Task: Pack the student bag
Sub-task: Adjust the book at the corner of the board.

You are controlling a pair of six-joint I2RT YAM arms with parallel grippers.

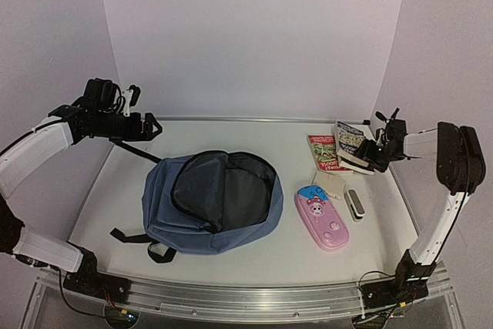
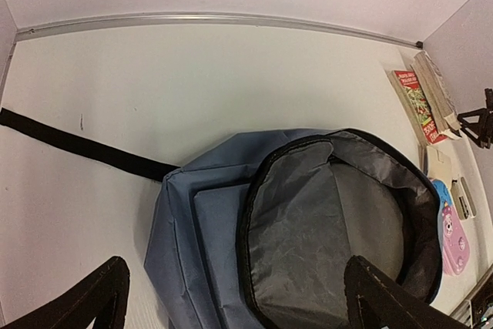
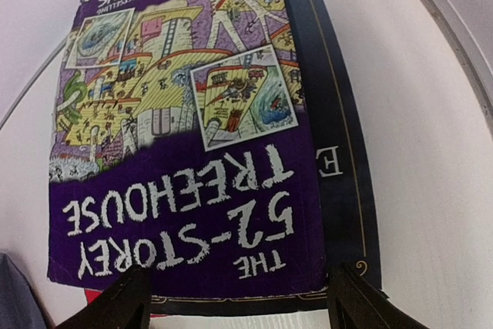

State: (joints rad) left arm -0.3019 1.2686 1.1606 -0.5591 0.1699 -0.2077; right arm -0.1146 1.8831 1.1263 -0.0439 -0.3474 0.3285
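While the right tool (image 1: 368,152), partly open, straddles the purple book (image 3: 192,152), the bag (image 1: 192,221) lies left of it, mid-frame. The left tool (image 1: 152,126) gapes empty.

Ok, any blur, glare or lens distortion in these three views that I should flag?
Top external: even, soft light, only a faint shadow around the backpack, and the wide lens bows the front rail. Left wrist: sharp, though the far rail bends. Right wrist: the purple book fills the frame, its title upside down but readable, with no glare.
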